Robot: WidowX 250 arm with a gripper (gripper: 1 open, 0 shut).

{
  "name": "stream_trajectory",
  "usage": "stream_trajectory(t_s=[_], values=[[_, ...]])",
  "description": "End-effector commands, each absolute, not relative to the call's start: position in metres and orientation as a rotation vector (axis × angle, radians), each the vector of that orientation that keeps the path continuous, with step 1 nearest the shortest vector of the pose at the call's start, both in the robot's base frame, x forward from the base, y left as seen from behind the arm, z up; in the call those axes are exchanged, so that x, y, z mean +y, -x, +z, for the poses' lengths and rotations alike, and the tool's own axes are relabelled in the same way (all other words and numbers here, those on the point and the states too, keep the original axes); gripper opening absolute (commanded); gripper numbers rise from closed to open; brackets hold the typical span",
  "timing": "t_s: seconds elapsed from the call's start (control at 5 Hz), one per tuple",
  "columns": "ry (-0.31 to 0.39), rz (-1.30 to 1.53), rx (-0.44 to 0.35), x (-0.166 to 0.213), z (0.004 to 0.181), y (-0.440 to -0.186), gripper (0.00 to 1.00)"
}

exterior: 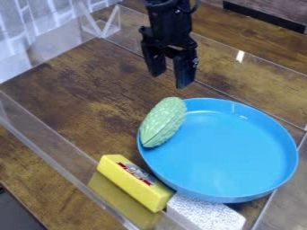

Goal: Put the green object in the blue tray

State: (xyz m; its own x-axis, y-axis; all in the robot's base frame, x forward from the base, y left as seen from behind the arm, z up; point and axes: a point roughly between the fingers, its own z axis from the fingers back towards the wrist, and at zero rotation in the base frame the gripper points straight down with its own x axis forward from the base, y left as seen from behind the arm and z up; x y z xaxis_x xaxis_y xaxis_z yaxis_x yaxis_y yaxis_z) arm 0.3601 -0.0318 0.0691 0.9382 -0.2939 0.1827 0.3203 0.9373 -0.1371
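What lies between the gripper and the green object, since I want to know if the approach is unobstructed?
Only bare wooden tabletop shows there in the camera view.

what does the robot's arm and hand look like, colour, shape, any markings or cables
The arm is dark, near black, with a blocky, segmented build. The hand is dark too, with two chunky, blunt fingers. A few small lighter spots show on the dark parts, but they are too blurred to read as markings, and I cannot make out any cables for certain.
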Motion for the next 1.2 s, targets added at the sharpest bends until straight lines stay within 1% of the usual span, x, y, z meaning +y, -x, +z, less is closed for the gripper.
stream_trajectory(t_s=[0.0,0.2,0.4,0.6,1.0], values=[[0.154,-0.344,-0.231,-0.037,0.081,-0.366,1.0],[0.159,-0.37,-0.228,-0.046,0.069,-0.363,1.0],[0.145,-0.338,-0.24,-0.033,0.081,-0.356,1.0],[0.141,-0.312,-0.241,-0.025,0.081,-0.35,1.0],[0.156,-0.504,-0.239,-0.013,0.096,-0.346,1.0]])
